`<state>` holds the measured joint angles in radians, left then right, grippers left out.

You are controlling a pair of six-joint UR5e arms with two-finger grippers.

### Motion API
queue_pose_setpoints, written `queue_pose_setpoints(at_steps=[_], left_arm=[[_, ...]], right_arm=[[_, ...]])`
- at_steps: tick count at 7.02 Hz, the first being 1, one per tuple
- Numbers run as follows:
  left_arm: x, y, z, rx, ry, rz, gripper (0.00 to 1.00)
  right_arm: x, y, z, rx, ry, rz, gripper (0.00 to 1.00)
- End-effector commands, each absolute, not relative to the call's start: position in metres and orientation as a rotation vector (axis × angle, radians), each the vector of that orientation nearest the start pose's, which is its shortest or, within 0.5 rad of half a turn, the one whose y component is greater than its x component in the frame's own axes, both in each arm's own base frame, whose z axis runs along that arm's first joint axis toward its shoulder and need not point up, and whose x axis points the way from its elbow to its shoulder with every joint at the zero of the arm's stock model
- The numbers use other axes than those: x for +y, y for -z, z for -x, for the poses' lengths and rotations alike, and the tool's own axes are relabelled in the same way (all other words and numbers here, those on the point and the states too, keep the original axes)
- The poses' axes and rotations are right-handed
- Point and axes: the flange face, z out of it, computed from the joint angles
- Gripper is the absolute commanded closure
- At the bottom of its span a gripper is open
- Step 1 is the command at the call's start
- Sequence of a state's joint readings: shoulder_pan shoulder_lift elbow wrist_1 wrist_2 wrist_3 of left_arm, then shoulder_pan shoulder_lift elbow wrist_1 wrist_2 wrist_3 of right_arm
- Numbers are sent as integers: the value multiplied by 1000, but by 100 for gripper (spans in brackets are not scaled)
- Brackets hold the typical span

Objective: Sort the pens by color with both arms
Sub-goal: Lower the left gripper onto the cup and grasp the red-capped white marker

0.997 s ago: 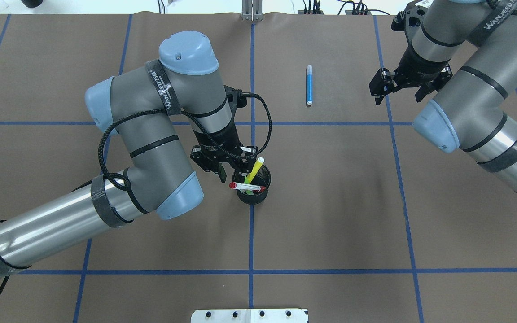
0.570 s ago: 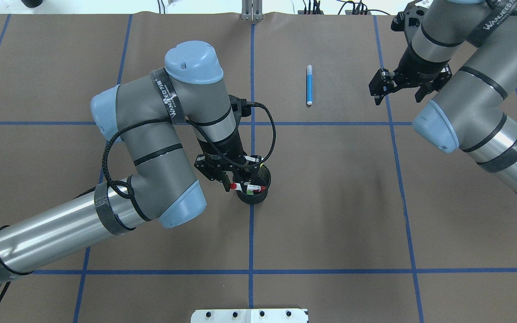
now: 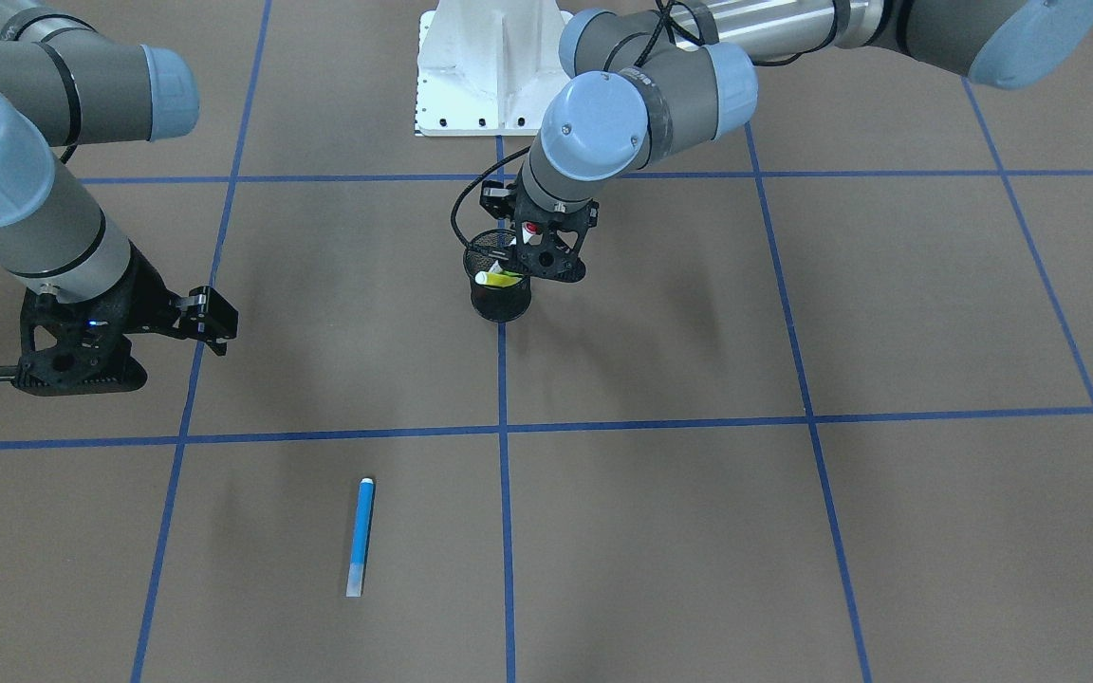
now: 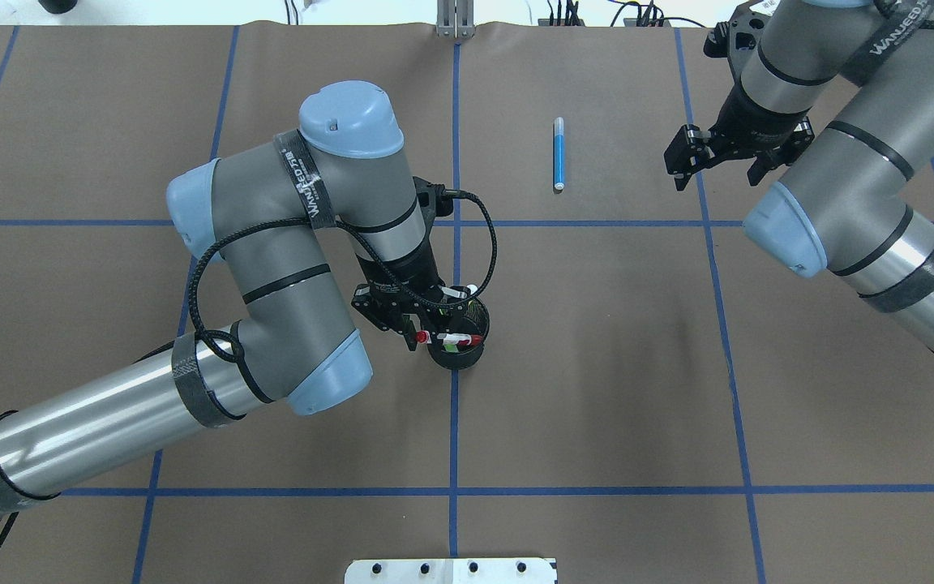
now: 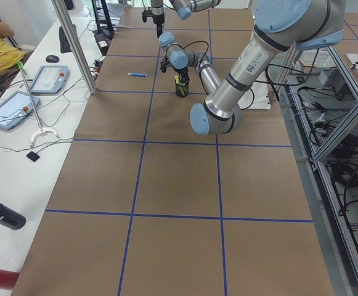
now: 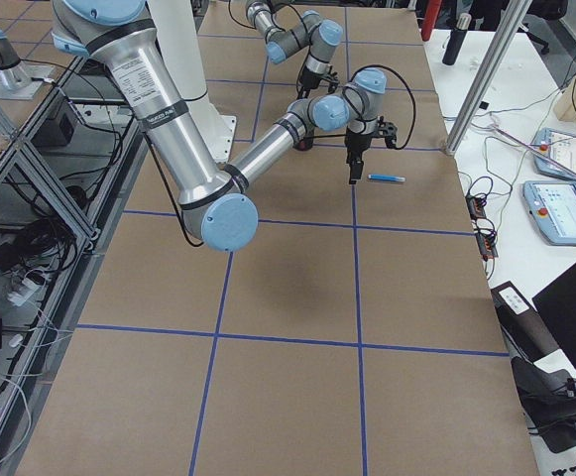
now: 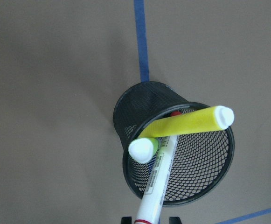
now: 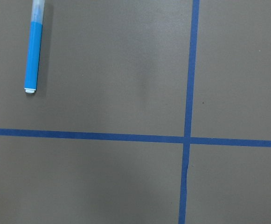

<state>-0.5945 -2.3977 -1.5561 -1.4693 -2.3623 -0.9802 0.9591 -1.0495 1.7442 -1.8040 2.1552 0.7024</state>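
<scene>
Inside cup point(image 4: 467, 358) — red-ended pen point(image 4: 449, 337), tilted leftward

Bright, even overhead light; shadows are faint and soft. Glare streaks the left arm point(image 4: 70, 442) at eight o'clock. The white-barrelled pen point(image 7: 156, 182) seems blurred at six o'clock.

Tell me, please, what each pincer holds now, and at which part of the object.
Right pincer: open, nothing held. Left pincer straddles the white pen near its red-banded end; whether it grips yet cannot be told.
</scene>
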Motion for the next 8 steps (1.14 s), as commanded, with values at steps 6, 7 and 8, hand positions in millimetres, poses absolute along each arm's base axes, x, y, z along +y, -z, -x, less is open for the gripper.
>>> queue_pose_setpoints(at_steps=[6,7,8], left_arm=[[-439,-143,-543,1001,-299,234,83],[-434,-132,-536,1021,-309,222,83],[-427,-118,-524,1048,-319,208,87]], right_arm=[[-569,-310,303,-729,49,-6,1],[-568,-309,303,-729,51,-7,1],[-568,-309,303,-729,51,-7,1]])
